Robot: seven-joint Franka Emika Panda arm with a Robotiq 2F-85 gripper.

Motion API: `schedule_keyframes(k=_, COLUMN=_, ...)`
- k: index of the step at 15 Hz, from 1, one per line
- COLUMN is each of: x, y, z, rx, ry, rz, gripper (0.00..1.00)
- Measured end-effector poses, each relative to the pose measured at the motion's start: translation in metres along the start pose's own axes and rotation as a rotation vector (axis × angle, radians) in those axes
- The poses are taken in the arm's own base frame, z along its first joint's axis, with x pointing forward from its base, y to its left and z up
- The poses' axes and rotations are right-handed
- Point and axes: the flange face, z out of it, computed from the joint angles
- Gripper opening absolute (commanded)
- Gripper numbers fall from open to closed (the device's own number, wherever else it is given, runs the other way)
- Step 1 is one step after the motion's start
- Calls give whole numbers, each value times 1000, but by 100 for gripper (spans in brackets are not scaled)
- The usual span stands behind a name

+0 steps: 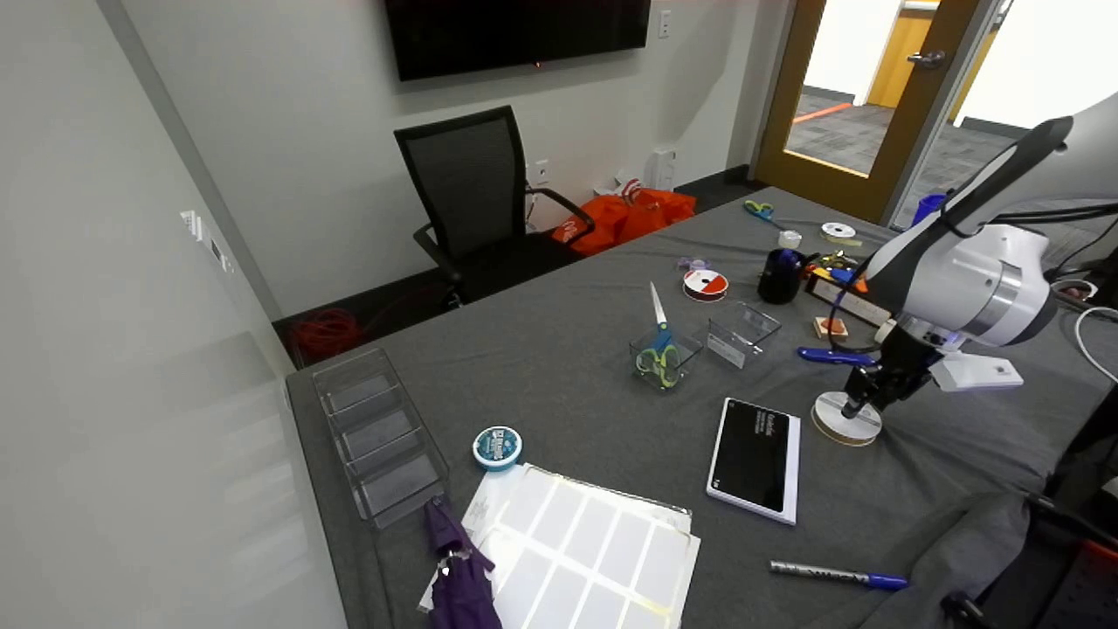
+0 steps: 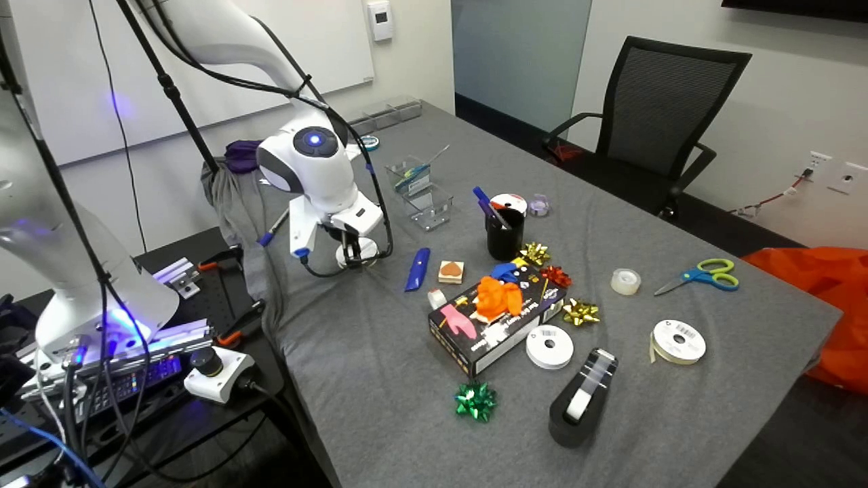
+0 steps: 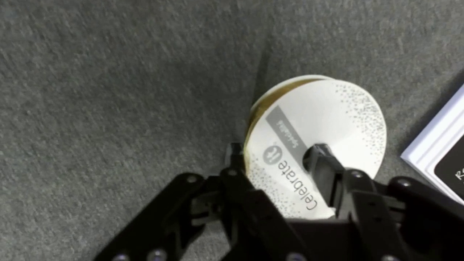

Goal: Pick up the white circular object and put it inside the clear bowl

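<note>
Nearest the lens in the wrist view, the gripper point(image 3: 278, 154) reaches over the white circular object point(image 3: 311, 119), a spool lettered "Celebrate it", with the fingers point(image 3: 326, 177) set partway apart: one tip stands at the central hole, the other just outside the rim. Whether they squeeze it cannot be told. Beside it shows a corner of a black-topped box point(image 3: 444, 156). In an exterior view, label sheets point(image 1: 594, 542) lie foremost, a purple umbrella point(image 1: 463, 577) alongside toward the left edge of the grey-covered counter point(image 1: 559, 376), with a compartment tray point(image 1: 380, 437) at the far left corner; the spool rests toward the right edge, while the clear bowl point(image 1: 745, 330) sits nearer the far edge, just beside a clear cup point(image 1: 688, 349) holding scissors point(image 1: 662, 339). In an exterior view, a tape dispenser point(image 2: 583, 403) and a green bow point(image 2: 476, 401) come first; the gripper and spool are nearer the left edge, with the clear bowl beyond them.
</note>
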Motion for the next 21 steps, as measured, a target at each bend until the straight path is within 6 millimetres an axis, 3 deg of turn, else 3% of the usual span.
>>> schedule_keyframes(k=4, x=2, y=0, z=-4, rx=2, ry=10, rz=2, gripper=14)
schedule_keyframes(k=6, x=4, y=2, z=-7, rx=0, ry=18, rz=4, gripper=55)
schedule_keyframes(k=7, x=4, y=4, z=-8, rx=-2, ry=18, rz=3, gripper=56)
schedule_keyframes(k=13, x=3, y=6, z=-3, rx=-18, ry=-1, rz=-11, gripper=96)
schedule_keyframes(k=21, x=-1, y=-6, z=7, rx=-41, ry=-38, rz=-46, gripper=100)
